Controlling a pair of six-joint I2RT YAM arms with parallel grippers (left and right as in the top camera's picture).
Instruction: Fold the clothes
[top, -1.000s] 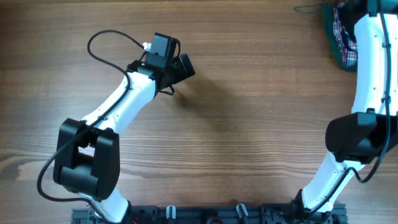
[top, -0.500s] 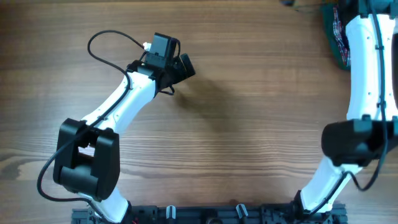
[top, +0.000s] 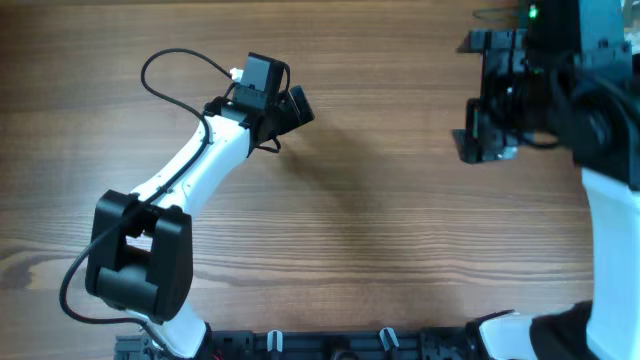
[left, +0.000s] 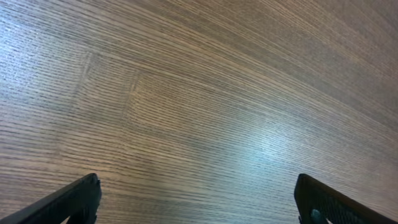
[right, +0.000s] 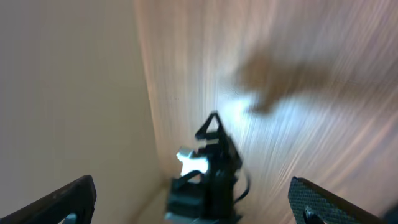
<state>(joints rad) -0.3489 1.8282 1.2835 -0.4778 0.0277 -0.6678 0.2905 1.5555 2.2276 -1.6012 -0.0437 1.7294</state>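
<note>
The clothes are out of view in every frame. My left gripper (top: 298, 105) hovers low over the bare wooden table (top: 400, 230) at the back left. Its fingers (left: 74, 202) stand wide apart, open, with only wood grain between them (left: 198, 182). My right gripper (top: 472, 95) is lifted high toward the overhead camera at the back right and points left. It is open and holds nothing. Its wrist view is blurred; the dark fingertips (right: 68, 199) sit far apart at the bottom corners (right: 193, 183).
The raised right arm (top: 600, 150) covers the table's back right corner from above. In the right wrist view the left arm (right: 208, 174) shows as a dark blur, beside the table edge and a pale surface (right: 62, 93) beyond it.
The right arm has swung down and leftward from the back right corner, now large in the overhead view and hiding the heap there. The left arm has not moved.
</note>
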